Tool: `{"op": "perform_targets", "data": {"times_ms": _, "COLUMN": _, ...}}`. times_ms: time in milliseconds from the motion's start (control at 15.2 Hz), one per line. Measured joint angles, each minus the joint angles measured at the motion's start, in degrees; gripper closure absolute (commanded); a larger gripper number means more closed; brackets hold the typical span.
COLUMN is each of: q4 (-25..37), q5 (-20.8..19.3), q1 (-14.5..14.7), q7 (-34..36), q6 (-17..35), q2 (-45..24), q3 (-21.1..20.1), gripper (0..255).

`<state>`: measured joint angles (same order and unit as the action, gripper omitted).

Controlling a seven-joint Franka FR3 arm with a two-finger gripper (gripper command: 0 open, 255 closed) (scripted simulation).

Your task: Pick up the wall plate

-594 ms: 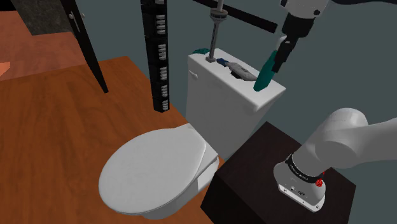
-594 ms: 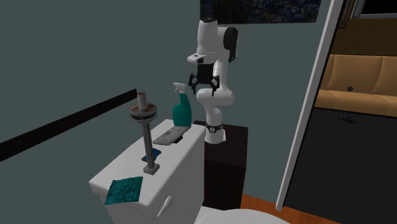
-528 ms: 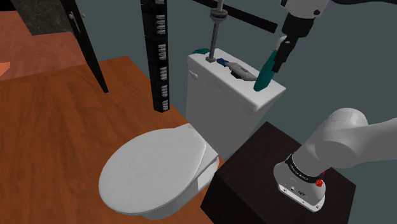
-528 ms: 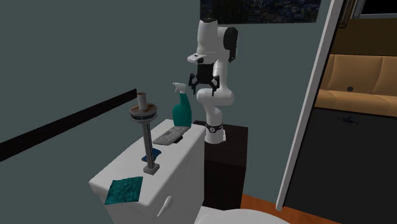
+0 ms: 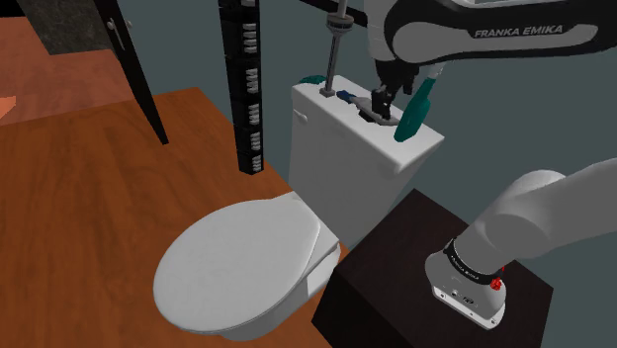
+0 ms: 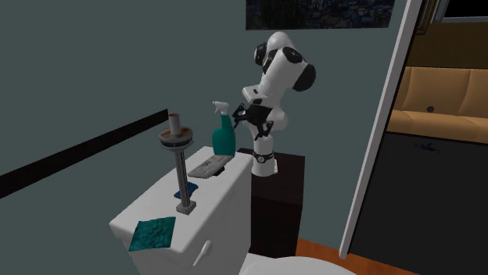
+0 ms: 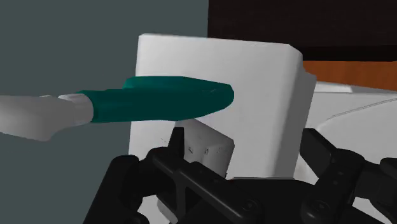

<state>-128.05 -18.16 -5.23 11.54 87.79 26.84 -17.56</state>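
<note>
Hanging open over the tank (image 5: 334,158), the pincer (image 5: 382,102) is facing the plate (image 5: 356,103) near its edge. The bottle (image 5: 411,115) is crowding alongside.

Everything here is sitting on the flat lid of the white toilet tank (image 6: 223,186). A grey wall plate (image 6: 209,165) is lying flat on it, with a teal spray bottle (image 6: 224,137) standing upright just beside it. An upright post on a base (image 6: 181,168) is standing mid-lid, and a teal cloth (image 6: 155,233) is lying at the opposite end.
</note>
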Motion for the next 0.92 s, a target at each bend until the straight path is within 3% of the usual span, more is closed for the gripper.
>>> {"op": "perform_targets", "data": {"times_ms": 264, "q4": 6.17, "q5": -12.03, "q1": -3.46, "q7": 13.29, "q6": -4.29, "q2": -14.96, "q3": -7.37, "gripper": 0}}
{"op": "perform_targets", "data": {"times_ms": 462, "q4": 10.95, "q5": -20.06, "q1": -4.16, "q7": 21.46, "q6": -9.61, "q2": -25.17, "q3": -9.83, "gripper": 0}}
{"op": "perform_targets", "data": {"times_ms": 924, "q4": 9.84, "q5": -22.16, "q1": -4.03, "q7": 26.2, "q6": -7.98, "q2": -29.48, "q3": -9.99, "gripper": 0}}
